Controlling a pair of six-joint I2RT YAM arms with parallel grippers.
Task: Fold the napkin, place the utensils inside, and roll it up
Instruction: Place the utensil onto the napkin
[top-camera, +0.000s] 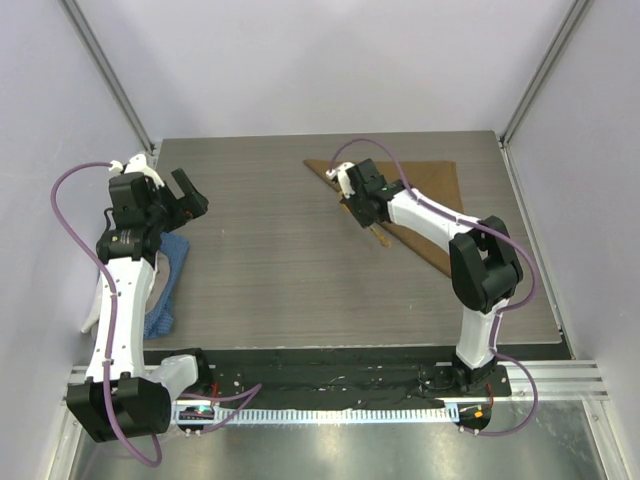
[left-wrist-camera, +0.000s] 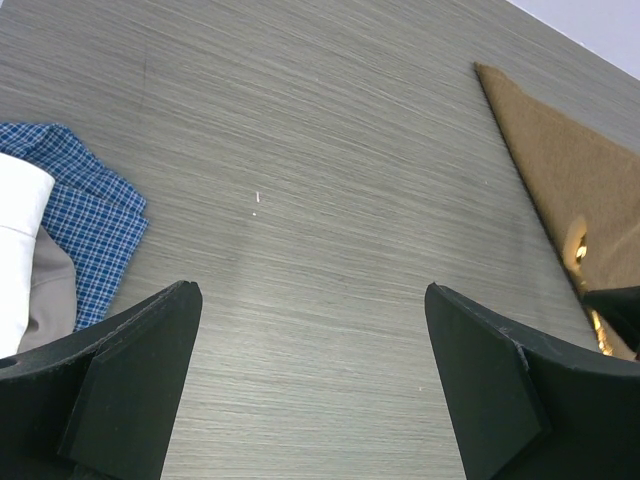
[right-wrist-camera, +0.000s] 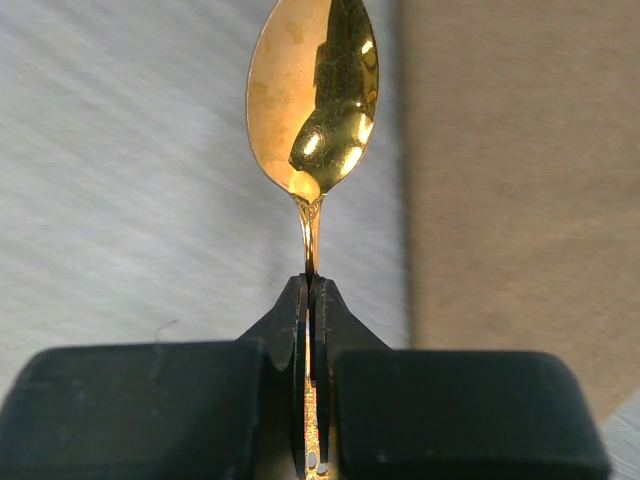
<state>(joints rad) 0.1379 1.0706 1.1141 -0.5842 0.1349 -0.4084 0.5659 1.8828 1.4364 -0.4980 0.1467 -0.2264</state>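
Note:
The tan-brown napkin (top-camera: 440, 180) lies folded into a triangle at the back right of the table, and shows as well in the left wrist view (left-wrist-camera: 570, 180) and the right wrist view (right-wrist-camera: 520, 180). My right gripper (top-camera: 356, 212) (right-wrist-camera: 310, 285) hovers at the triangle's left edge, shut on the thin handle of the gold spoon (right-wrist-camera: 312, 100) (top-camera: 381, 238). The spoon's bowl sticks out past the fingertips, over the bare table just left of the napkin's edge. My left gripper (top-camera: 178, 205) (left-wrist-camera: 310, 290) hangs open over the left side of the table with nothing between its fingers.
A blue checked cloth (top-camera: 170, 290) (left-wrist-camera: 90, 220) and a white cloth (left-wrist-camera: 20, 240) lie at the table's left edge, under the left arm. Grey walls stand on three sides. A black rail with the arm bases runs along the near edge.

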